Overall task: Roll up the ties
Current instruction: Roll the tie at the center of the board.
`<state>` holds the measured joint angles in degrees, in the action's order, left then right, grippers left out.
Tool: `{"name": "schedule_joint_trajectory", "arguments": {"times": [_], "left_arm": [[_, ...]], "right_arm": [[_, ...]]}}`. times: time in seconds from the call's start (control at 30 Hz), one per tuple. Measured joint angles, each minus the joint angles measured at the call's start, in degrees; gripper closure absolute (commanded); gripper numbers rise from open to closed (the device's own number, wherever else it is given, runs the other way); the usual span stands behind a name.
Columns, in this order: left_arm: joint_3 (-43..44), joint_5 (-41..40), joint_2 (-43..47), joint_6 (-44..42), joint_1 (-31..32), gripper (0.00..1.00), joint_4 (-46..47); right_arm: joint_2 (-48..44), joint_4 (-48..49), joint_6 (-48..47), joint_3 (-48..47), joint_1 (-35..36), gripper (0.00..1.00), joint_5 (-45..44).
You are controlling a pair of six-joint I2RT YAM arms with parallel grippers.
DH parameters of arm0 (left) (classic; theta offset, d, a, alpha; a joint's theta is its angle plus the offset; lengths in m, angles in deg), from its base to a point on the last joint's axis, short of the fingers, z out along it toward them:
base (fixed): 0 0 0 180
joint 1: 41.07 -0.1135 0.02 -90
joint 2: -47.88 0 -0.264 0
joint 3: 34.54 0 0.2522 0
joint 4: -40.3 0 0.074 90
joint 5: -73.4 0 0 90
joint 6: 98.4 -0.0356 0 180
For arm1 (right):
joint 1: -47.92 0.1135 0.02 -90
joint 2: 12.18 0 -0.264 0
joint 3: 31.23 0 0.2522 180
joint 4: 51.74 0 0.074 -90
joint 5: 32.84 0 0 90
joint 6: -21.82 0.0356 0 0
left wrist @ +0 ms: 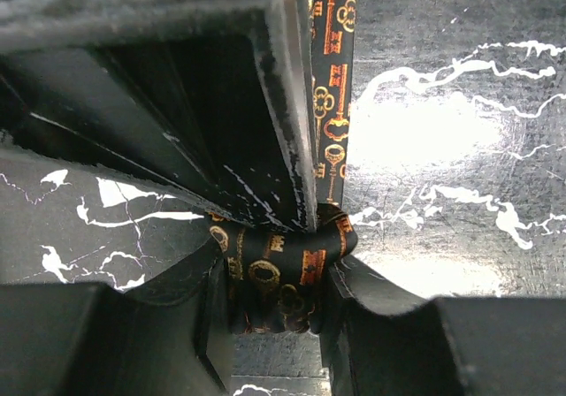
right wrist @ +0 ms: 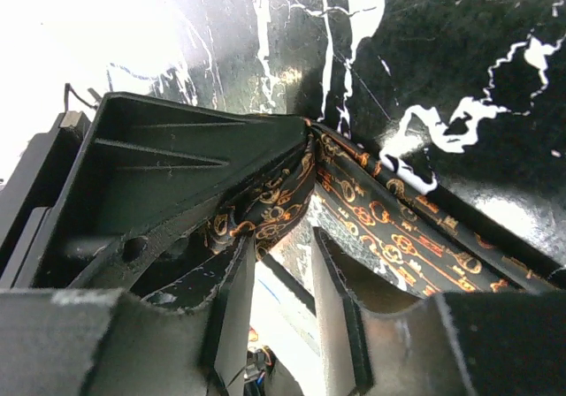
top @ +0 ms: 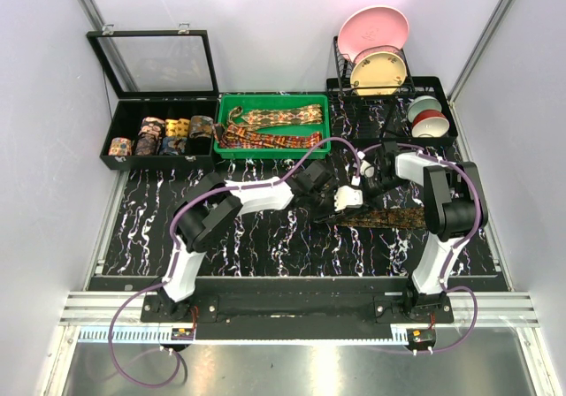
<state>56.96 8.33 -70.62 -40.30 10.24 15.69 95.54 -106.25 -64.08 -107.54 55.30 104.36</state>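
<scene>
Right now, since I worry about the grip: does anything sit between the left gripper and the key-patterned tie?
Nothing visible does: the left gripper clamps directly on the coiled end of the key-patterned tie.

The tie (left wrist: 332, 78) was black, patterned with small gold and orange keys. The tabletop (top: 265, 246) was black marble with white veins. The tray (top: 274, 100) was bright green, the upper plate (top: 371, 29) pink and the lower plate (top: 378, 71) cream-yellow.
</scene>
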Motion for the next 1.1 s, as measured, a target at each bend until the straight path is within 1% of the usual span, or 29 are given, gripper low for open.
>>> {"name": "schedule_joint_trajectory", "arguments": {"times": [0.1,0.2,0.3,0.4,0.47,0.57,0.63,0.7,0.73,0.77,0.83,0.87,0.97,1.0,1.03,1.1], "left_arm": [[0.46,-0.28,-0.07,-0.31,0.0,1.0,-0.96],[0.76,-0.52,-0.11,-0.7,0.0,1.0,-1.66],[1.05,-0.59,-0.2,-0.81,0.0,1.0,-2.08],[1.55,-0.57,-0.48,-0.83,0.0,1.0,-2.69],[1.75,-0.59,-0.5,-0.85,0.0,1.0,-2.97],[1.77,-0.59,-0.52,-0.9,0.02,1.0,-3.02],[1.77,-0.59,-0.52,-0.9,0.02,1.0,-3.02],[1.77,-0.59,-0.52,-0.9,0.02,1.0,-3.02],[1.77,-0.57,-0.52,-0.87,0.02,1.0,-3.04],[1.77,-0.57,-0.52,-0.9,0.02,1.0,-3.04],[1.77,-0.57,-0.5,-0.94,0.02,1.0,-3.04],[1.77,-0.57,-0.5,-0.94,0.02,1.0,-3.06],[1.75,-0.52,-0.5,-1.05,0.02,1.0,-3.06],[1.77,-0.52,-0.5,-1.07,0.02,0.95,-3.06],[1.77,-0.5,-0.5,-1.09,0.02,0.88,-3.06],[1.75,-0.28,-0.5,-1.09,-0.04,0.72,-3.06]], "right_arm": [[0.0,0.55,-0.04,0.28,-0.07,0.59,0.5],[-0.11,0.52,-0.22,0.44,-0.81,0.5,1.03],[-0.96,-0.09,-0.92,0.92,-2.47,0.45,2.75],[-2.16,-0.44,-1.2,1.03,-3.54,0.45,4.83],[-2.34,0.09,-0.94,1.18,-3.43,0.48,5.99],[-2.34,1.57,-0.26,1.81,-2.6,0.5,6.51],[-2.03,2.54,0.33,1.92,-1.44,0.53,6.54],[-1.53,3.61,0.87,1.92,-0.26,0.65,6.47],[-1.22,3.87,1.03,1.92,0.17,0.73,6.29],[-0.87,4.11,1.16,1.92,0.44,0.84,6.19],[-0.02,4.72,1.73,1.9,0.68,0.98,5.75],[0.28,4.72,2.01,1.86,0.68,1.0,5.6],[0.46,4.5,2.21,1.79,0.66,1.0,4.98],[0.46,4.48,2.21,1.75,0.66,1.0,4.87],[0.46,4.44,2.23,1.75,0.66,1.0,4.72],[0.46,4.44,2.38,1.75,0.68,1.0,4.44]]}}
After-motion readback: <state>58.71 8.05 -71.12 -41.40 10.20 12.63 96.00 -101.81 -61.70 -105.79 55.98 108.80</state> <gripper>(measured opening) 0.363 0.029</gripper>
